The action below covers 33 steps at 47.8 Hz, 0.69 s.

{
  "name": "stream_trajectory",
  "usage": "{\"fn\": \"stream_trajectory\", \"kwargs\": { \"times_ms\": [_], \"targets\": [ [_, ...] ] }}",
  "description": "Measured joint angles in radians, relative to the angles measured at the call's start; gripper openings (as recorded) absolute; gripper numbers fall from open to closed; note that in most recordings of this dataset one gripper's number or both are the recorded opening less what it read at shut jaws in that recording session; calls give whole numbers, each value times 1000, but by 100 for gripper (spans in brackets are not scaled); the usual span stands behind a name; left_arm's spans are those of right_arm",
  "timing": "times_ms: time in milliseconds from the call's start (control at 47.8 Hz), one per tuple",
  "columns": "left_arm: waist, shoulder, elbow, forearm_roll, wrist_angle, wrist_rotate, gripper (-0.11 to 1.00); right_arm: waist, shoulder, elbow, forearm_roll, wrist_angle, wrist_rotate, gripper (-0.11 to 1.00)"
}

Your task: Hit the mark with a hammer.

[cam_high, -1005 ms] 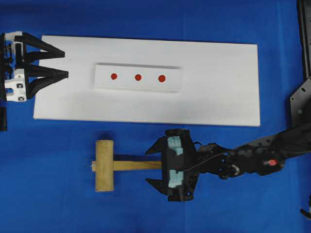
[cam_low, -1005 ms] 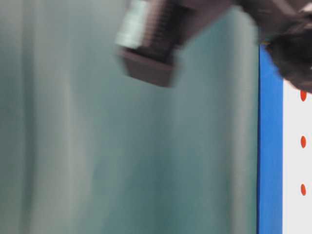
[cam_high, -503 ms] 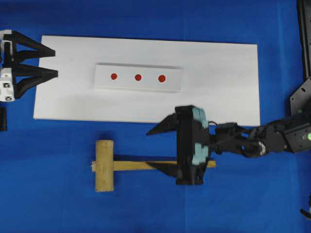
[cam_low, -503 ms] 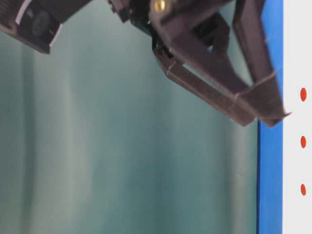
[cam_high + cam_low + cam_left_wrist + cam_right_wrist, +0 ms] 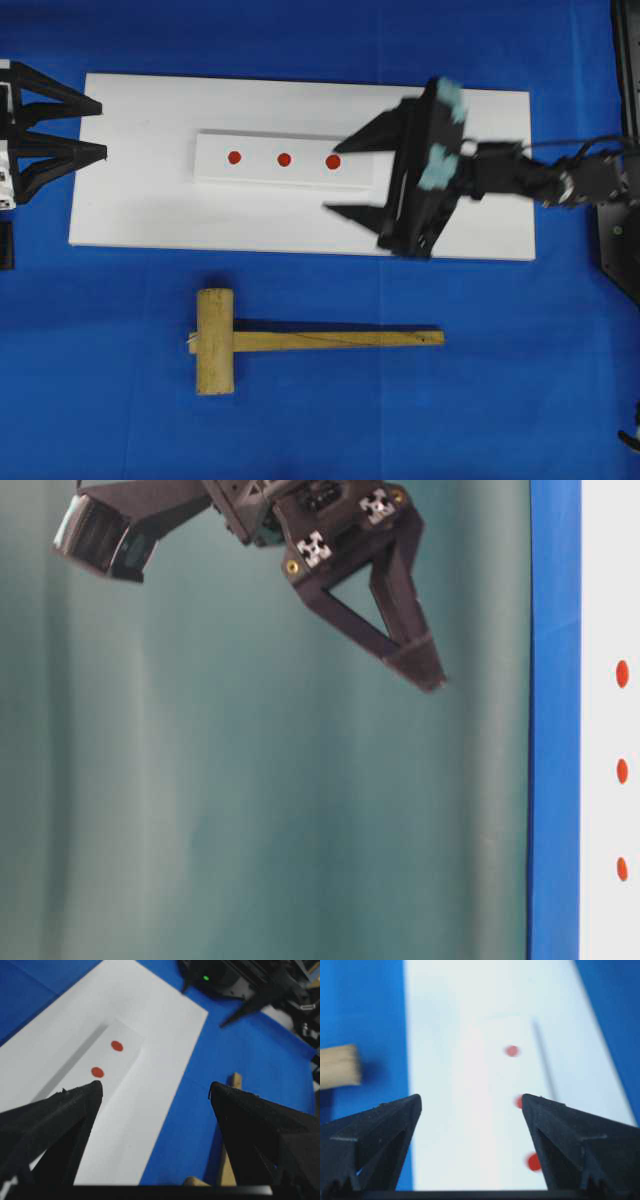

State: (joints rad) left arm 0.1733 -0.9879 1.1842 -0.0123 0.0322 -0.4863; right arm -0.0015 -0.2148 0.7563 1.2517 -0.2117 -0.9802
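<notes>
The hammer [image 5: 215,341], a light wooden mallet, lies flat on the blue cloth with its handle [image 5: 340,339] pointing right; nothing holds it. Three red marks [image 5: 284,159] sit in a row on a small white strip [image 5: 285,175] on the white board [image 5: 470,170]. My right gripper [image 5: 338,178] hovers open over the board, beside the rightmost mark [image 5: 333,161], with nothing between its fingers. In its wrist view [image 5: 470,1100] the marks [image 5: 512,1050] and the hammer head [image 5: 339,1066] show. My left gripper [image 5: 102,130] stands open and empty at the board's left edge.
Blue cloth covers the table all round the board. The left wrist view [image 5: 155,1087] shows two marks [image 5: 117,1046], the handle's end [image 5: 234,1080] and the right arm [image 5: 240,980] beyond. A black frame [image 5: 625,150] stands at the right edge.
My right gripper left the hammer handle and swung up over the white board near the rightmost mark, still open. The hammer stayed put. My left gripper drew back left.
</notes>
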Motion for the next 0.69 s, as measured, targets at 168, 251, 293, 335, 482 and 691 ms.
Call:
{"fn": "stream_trajectory", "kwargs": {
  "times_ms": [168,251,293,335,482,691],
  "targets": [
    [0,-3,2,0,0,8,86,-60,-54,44,-6,6,0,80],
    [0,-5,2,0,2,25,86,-74,-83,60,-8,9,0,80],
    [0,-8,2,0,2,35,86,-74,-98,67,-8,25,2,80],
    [0,-9,2,0,2,49,86,-71,-123,80,-11,40,0,80],
    [-6,-29,2,0,2,127,86,-69,-233,137,-31,80,0,80],
    [-21,-57,6,2,12,264,86,-71,-423,218,-71,137,-2,80]
  ]
}}
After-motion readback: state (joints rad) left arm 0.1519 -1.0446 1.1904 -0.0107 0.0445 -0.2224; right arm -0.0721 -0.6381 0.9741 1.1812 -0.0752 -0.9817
